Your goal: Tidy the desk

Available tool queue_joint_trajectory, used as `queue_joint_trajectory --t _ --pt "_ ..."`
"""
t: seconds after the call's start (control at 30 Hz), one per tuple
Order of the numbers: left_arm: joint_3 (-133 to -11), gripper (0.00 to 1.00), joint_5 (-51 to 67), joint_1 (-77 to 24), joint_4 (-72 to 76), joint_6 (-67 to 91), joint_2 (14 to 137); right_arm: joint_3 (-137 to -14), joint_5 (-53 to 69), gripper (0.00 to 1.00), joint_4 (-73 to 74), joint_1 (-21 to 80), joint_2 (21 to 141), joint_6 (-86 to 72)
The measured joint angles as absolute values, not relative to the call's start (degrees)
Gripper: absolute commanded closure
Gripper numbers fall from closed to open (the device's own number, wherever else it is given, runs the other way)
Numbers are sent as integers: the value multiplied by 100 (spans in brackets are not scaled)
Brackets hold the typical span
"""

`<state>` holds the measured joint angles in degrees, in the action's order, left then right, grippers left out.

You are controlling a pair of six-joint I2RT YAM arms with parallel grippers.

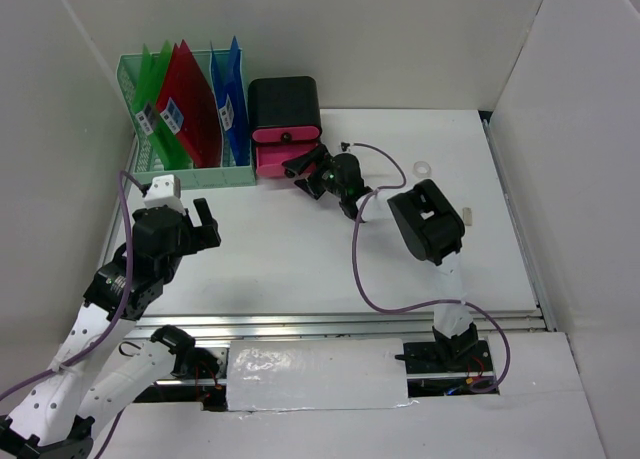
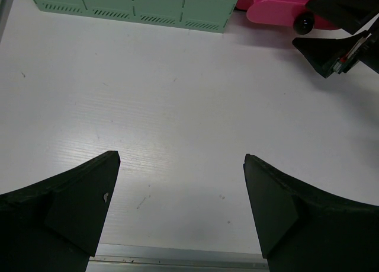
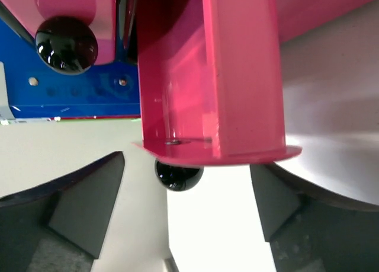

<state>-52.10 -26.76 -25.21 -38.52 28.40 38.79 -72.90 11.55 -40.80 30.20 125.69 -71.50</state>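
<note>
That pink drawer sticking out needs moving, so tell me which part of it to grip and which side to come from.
Grip the round black knob on the front of the pink drawer. Come straight at that front with a finger on each side. The knob stands proud of a flat panel that offers no other hold.

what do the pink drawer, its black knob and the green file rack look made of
pink drawer: probably glossy plastic, smooth walls with soft reflections. black knob: shiny plastic or lacquer, sharp bright highlights. green file rack: matte, moulded-looking slotted panels, likely plastic, though painted metal is possible.
</note>
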Motion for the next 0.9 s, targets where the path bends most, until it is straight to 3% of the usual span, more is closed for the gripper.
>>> queue_joint_trajectory --t 0.07,0.27,0.6,0.73,0.9 --pt "-5210 1 -2674 -2521 -3852 2840 3879 -7258 1153 0 -4040 3022 12523 -7131" --pt "-5210 1 -2672 -2521 -3852 2842 3844 -6901 1111 0 -3361 3022 11902 -6886" --pt "-5210 0 -2679 -2521 -3857 2845 3734 -4936 471 0 -1367 2198 8938 -6077" --pt "-5210 0 -2674 -2521 -3857 2842 3732 -5666 338 0 -95 1579 8910 -5196" --pt "-5210 0 -2648 -2519 -3857 2842 3686 -8593 355 0 1898 1076 10519 -3695"
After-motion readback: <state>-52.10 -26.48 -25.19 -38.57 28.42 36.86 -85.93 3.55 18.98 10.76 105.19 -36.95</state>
